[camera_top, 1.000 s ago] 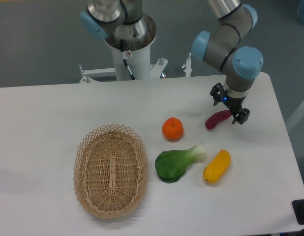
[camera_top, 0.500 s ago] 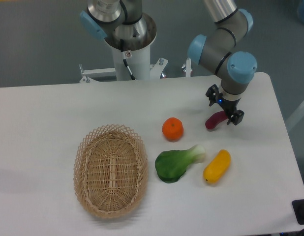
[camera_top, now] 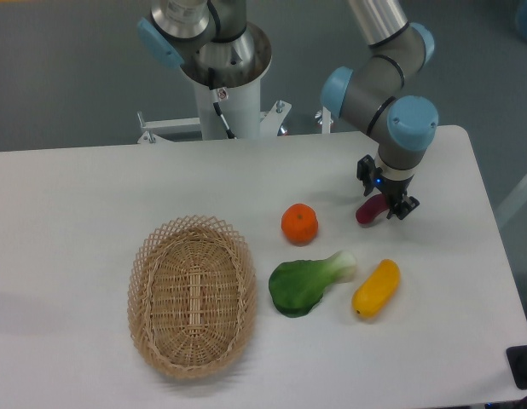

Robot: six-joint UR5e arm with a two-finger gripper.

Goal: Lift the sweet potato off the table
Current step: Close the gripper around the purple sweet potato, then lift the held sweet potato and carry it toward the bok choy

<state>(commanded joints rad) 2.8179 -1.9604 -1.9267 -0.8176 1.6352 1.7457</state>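
Leftward since a second ago, the gripper (camera_top: 382, 192) now straddles the sweet potato (camera_top: 369, 210), which lies on the worktop (camera_top: 93, 187) right of the orange (camera_top: 299, 223). Jaws look open, apparently off-centre; closing could roll it.

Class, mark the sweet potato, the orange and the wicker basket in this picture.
sweet potato (camera_top: 367, 212): fixed camera, exposed left end.
orange (camera_top: 299, 224): fixed camera, middle of fruit.
wicker basket (camera_top: 141, 260): fixed camera, left rim.
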